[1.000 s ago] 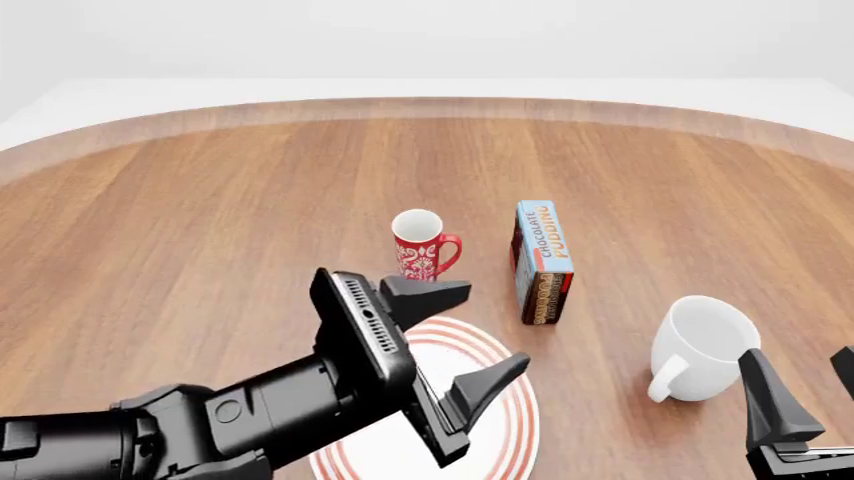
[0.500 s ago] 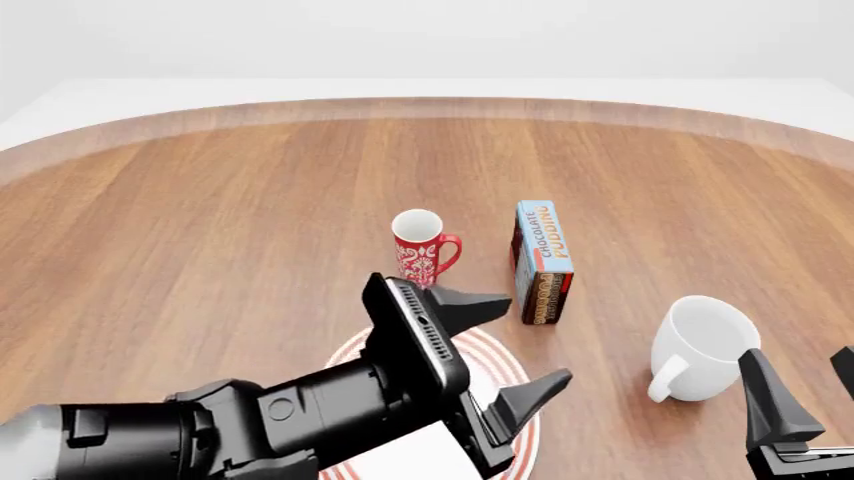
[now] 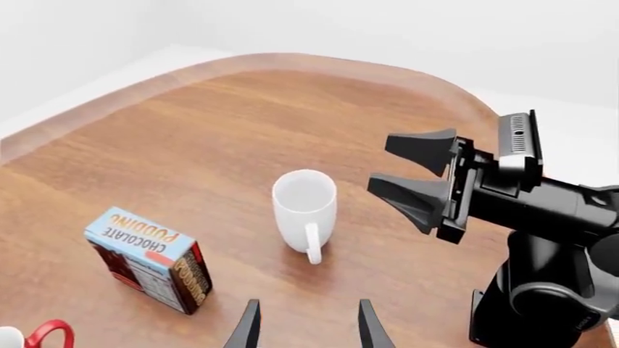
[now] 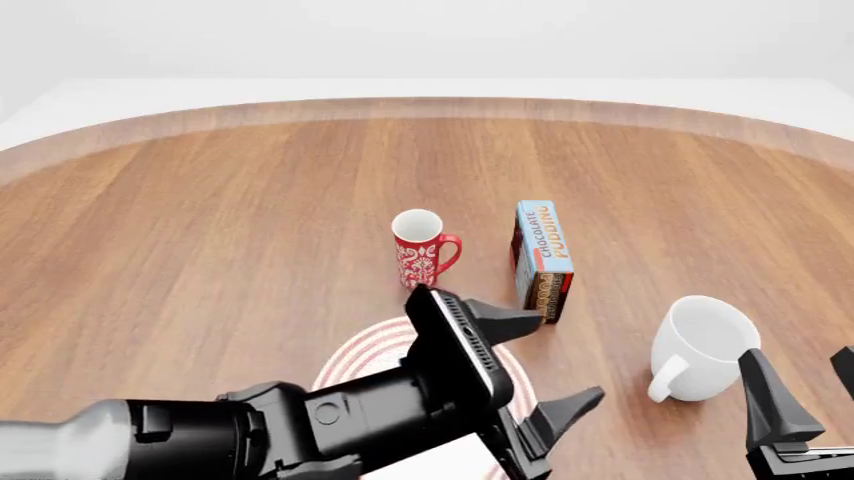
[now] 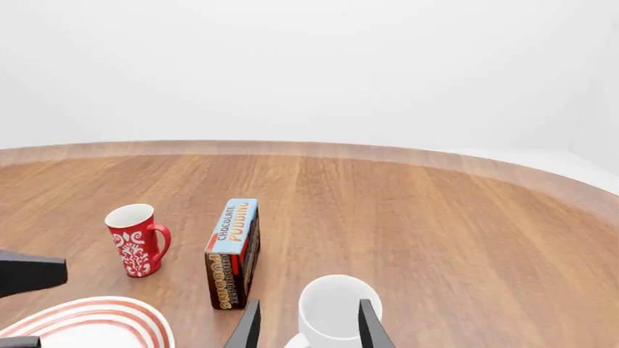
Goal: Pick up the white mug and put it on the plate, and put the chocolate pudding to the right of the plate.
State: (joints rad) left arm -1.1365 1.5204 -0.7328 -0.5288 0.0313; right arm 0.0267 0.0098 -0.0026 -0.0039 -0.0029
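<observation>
You face a broad wooden tabletop (image 4: pixel 240 220) of warm reddish-brown, its grain running in long planks away from you. The far edge curves in a wide arc, trimmed by a darker brown rim band (image 4: pixel 427 108) that follows the curve from side to side. Beyond that rim lies a flat white floor or ledge (image 4: pixel 80 95), meeting a plain white wall (image 4: pixel 427 40) with no seam, window or fixture that you can make out. Lighting is soft and even; shadows on the wood are faint and short. In the right wrist view the same white wall (image 5: pixel 309 65) fills the upper half above the curved rim.
</observation>
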